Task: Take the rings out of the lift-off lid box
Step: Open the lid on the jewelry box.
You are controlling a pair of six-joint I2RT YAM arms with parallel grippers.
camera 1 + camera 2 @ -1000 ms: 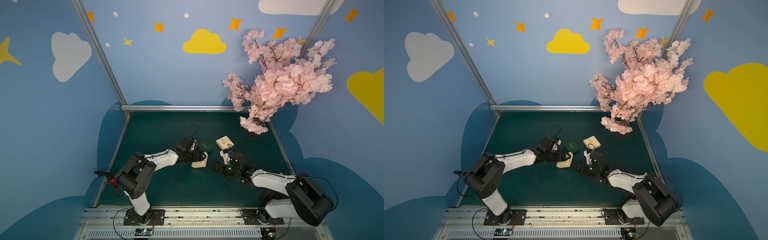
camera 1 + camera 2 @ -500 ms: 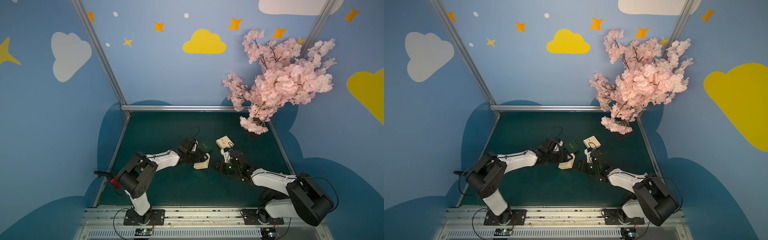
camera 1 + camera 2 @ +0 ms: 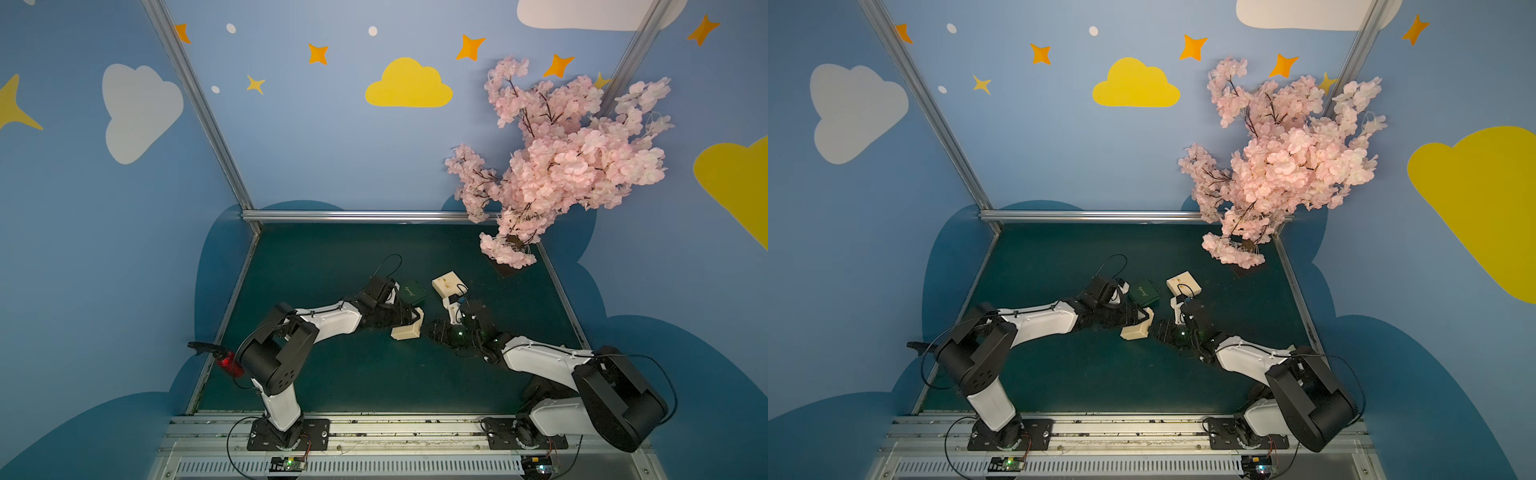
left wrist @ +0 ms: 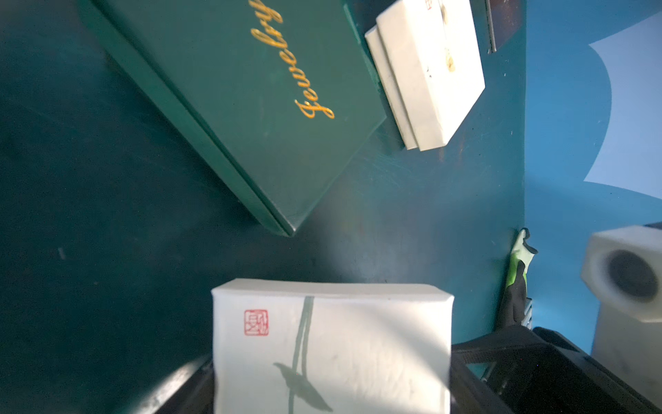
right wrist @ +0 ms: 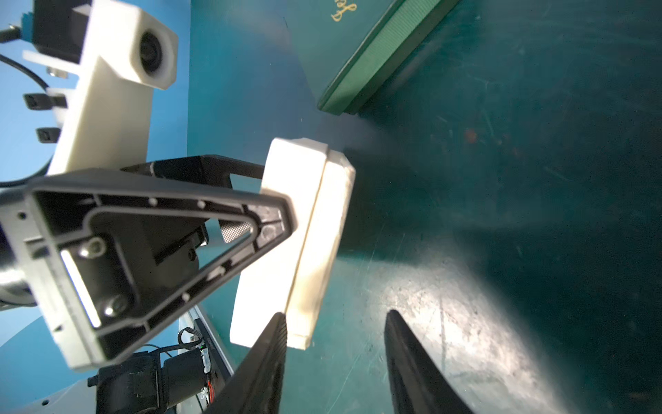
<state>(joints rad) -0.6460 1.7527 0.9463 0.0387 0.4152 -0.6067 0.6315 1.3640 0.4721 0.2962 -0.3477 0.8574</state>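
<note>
Both top views: dark green counter (image 3: 353, 257), blossom tree (image 3: 561, 166) in its far right corner, both arms reaching to mid-counter. The green jewelry box (image 3: 412, 290) and a spare cream box (image 3: 448, 283) lie flat and apart from each other, just toward the far edge from the action.

Next, the held cream box (image 5: 304, 243): closed and tipped up on edge around mid-counter. The seam between its two halves is plain in the right wrist view. I take it as the lift-off lid one. Can't tell if its low edge touches the counter.

Then the left tool (image 3: 409, 321): clamped across that box's sides. The visible finger sits on the thicker half, short of the seam. The right tool (image 5: 336, 315) has fingers apart with nothing between them, one tip just beside the box's corner.

No rings visible in any view, presumably inside the closed box.

Step, my read: opening, not yet extraction. Next, right tool closes on the thinner half only, clear of the seam. It then pulls straight off along the box's axis while left holds. Box is tipped, so level it first or contents may spill onto the counter.
</note>
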